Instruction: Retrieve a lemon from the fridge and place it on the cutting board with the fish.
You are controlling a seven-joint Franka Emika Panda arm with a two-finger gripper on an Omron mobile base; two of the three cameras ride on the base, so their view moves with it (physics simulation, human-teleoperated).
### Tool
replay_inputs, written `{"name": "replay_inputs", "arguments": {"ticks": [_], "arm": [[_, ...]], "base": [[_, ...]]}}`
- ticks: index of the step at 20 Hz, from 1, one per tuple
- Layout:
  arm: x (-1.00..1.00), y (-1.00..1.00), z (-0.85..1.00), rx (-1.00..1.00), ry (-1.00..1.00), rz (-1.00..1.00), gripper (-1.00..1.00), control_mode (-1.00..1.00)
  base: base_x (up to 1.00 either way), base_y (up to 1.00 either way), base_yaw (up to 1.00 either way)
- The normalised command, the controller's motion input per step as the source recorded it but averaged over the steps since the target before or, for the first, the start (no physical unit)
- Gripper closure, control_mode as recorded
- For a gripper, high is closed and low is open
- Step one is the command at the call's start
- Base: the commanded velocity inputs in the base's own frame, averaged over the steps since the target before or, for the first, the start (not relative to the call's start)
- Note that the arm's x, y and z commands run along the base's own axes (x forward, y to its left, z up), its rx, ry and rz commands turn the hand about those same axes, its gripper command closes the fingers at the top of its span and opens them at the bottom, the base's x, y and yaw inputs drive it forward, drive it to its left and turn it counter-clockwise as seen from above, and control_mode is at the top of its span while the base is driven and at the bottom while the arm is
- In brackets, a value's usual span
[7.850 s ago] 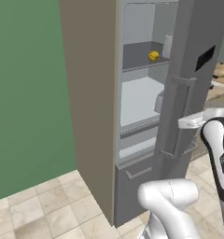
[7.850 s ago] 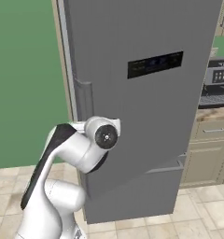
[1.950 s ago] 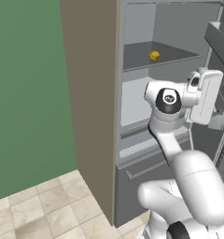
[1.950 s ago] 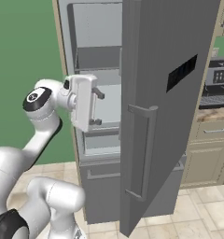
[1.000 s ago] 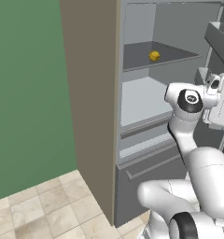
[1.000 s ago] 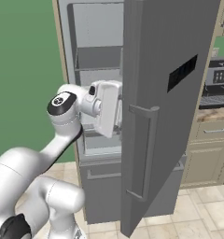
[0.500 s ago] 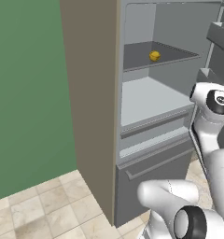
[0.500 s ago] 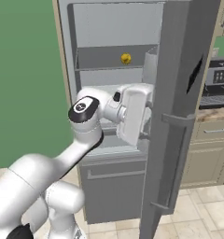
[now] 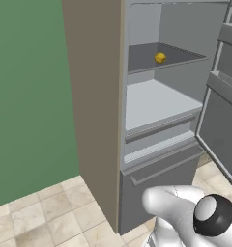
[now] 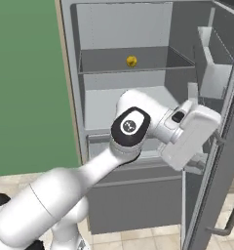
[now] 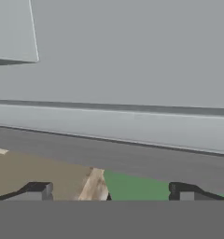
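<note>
Since half a second ago the fridge door (image 10: 221, 161) has swung wider and the arm has moved right, leaving the left base view except for its base. Its end effector (image 11: 109, 191) is spread wide and holds nothing; in the right base view it is hidden behind the white hand. On the upper shelf (image 9: 142, 60) of the fridge (image 9: 96, 106) lies the lemon (image 9: 160, 58), small and near the front edge.
</note>
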Motion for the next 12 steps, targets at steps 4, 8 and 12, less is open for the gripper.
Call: {"name": "replay_inputs", "arguments": {"ticks": [4, 8, 12], "arm": [[-0.05, -0.70, 0.75, 0.13, 0.07, 0.00, -1.00, -1.00], [-0.52, 0.08, 0.49, 0.05, 0.01, 0.00, -1.00, -1.00], [-0.57, 0.98, 0.03, 0.00, -0.02, 0.00, -1.00, -1.00]], "base": [[0.00, 0.00, 0.00], [0.00, 0.00, 0.00], [0.00, 0.00, 0.00]]}}
